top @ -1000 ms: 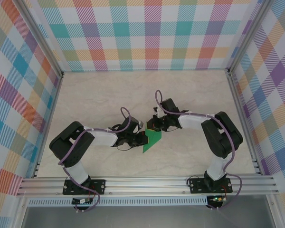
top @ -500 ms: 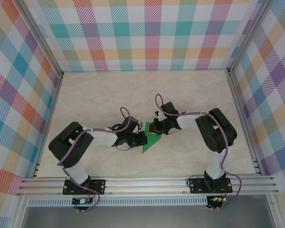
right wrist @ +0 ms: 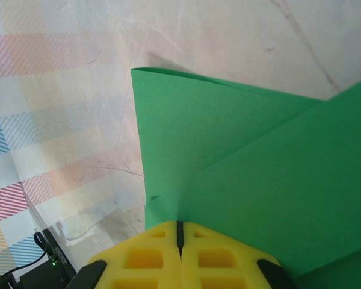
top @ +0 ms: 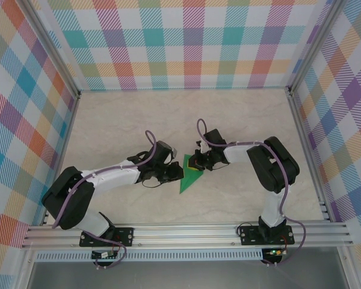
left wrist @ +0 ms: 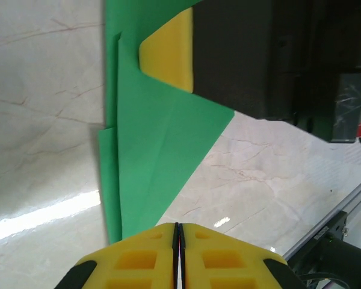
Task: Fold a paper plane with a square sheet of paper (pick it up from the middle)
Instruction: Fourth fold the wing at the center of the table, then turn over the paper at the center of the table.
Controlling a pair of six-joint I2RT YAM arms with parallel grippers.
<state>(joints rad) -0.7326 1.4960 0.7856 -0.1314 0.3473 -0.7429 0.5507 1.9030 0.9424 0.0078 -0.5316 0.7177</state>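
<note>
Both arms reach inward from the rail (top: 186, 232) at the table's near edge and meet at a piece of green paper (top: 188, 180).

The left gripper (left wrist: 178, 232) has its yellow fingers pressed together. Their tips are raised over the table, clear of the paper. Ahead of this gripper the paper widens into a folded shape with a crease down its middle and stacked edges on its left side.

On the far part of the paper rests a yellow fingertip of the right gripper (right wrist: 180, 229), with its black body behind. From its own wrist camera, that gripper's fingers are also together, with the tips against the paper's edge. A folded flap spreads ahead of it, and a second layer lies to its right.

From above, the paper is a slim triangle on the marble-patterned table (top: 126, 120). The left gripper is at its left edge and the right gripper at its far corner. Plaid walls (top: 192, 48) stand beyond.
</note>
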